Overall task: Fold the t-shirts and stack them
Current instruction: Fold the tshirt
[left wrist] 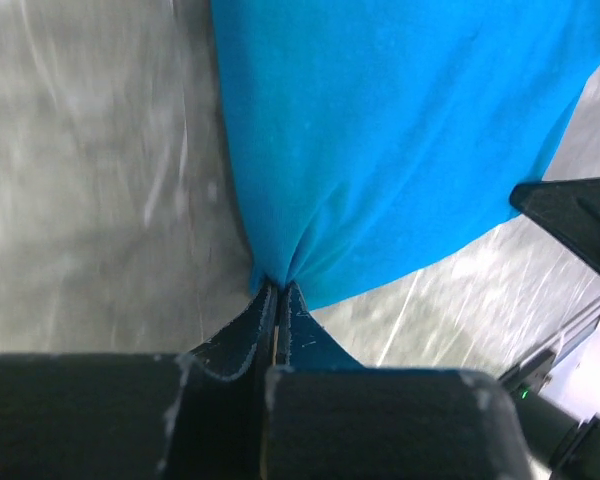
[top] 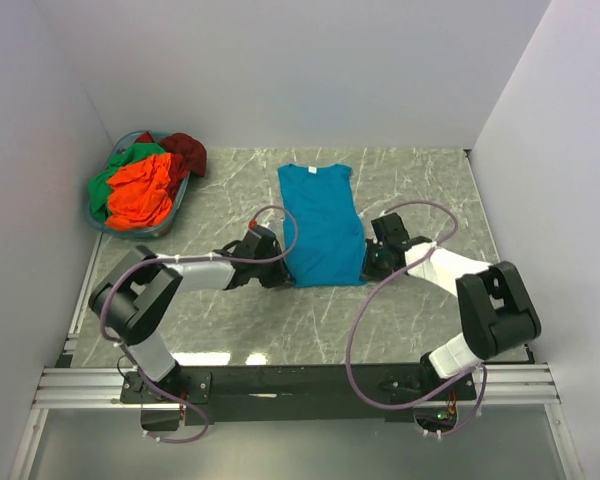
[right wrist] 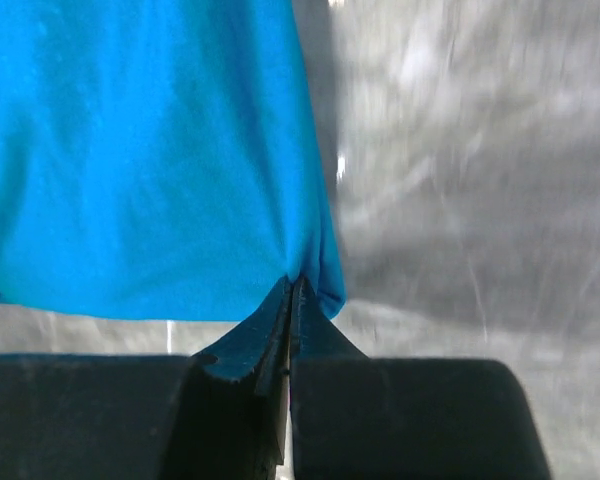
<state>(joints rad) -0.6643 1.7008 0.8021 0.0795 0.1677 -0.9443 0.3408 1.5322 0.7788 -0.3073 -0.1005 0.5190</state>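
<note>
1. At the left wrist, the left gripper (left wrist: pixel 277 292) has its jaws pressed together on the near left corner of the teal shirt (left wrist: pixel 380 130). The cloth puckers into the pinch.
2. On the other side, the right gripper (right wrist: pixel 292 288) pinches the near right corner of the hem the same way, jaws closed on the fabric.
3. Between the two grippers the hem runs across, nearest the arm bases. The teal shirt lies spread flat on the table (top: pixel 430 185) at mid-width, its neck toward the far wall.
4. Both arms reach in low from either side, forearms close to the marble top.
5. Well apart, in the far left corner, the basket (top: pixel 140 233) holds a heap: an orange shirt (top: pixel 140 195) on top, a green shirt (top: pixel 130 157) under it, and a red shirt (top: pixel 187 150) draped over the far rim.
</note>
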